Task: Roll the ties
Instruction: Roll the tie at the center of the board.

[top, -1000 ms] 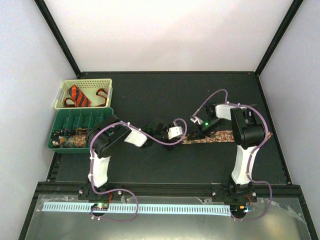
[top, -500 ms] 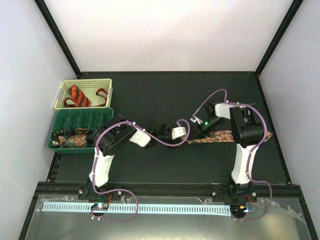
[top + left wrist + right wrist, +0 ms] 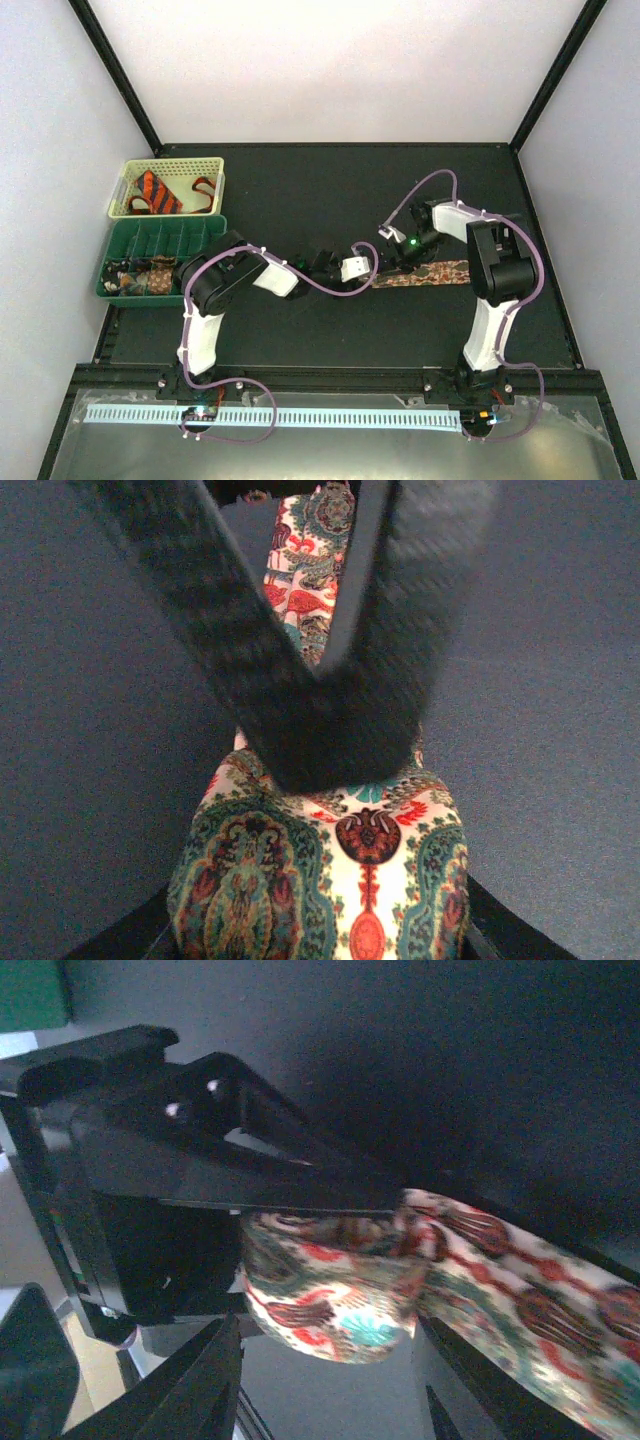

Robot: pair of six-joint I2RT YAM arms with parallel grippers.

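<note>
A paisley tie in brown, green and red lies as a strip (image 3: 430, 272) on the black table, and its left end is rolled into a coil (image 3: 320, 880). My left gripper (image 3: 370, 270) is shut on the coil, which fills the space between its jaws in the left wrist view. My right gripper (image 3: 388, 260) meets it from the right. Its fingers (image 3: 215, 1380) press on both sides of the coil (image 3: 330, 1300), and the strip (image 3: 540, 1310) trails off to the right. An orange tie with black stripes (image 3: 158, 190) lies in the yellow basket (image 3: 170, 163).
A green divided tray (image 3: 170, 228) stands at the left below the basket, with small dark coils (image 3: 140, 280) in its front compartments. Purple cables loop over both arms. Black frame posts and white walls close in the table.
My right gripper has stayed at the coil. The strip's right end has drawn left, out from beyond the right arm. My left gripper has hardly moved.
</note>
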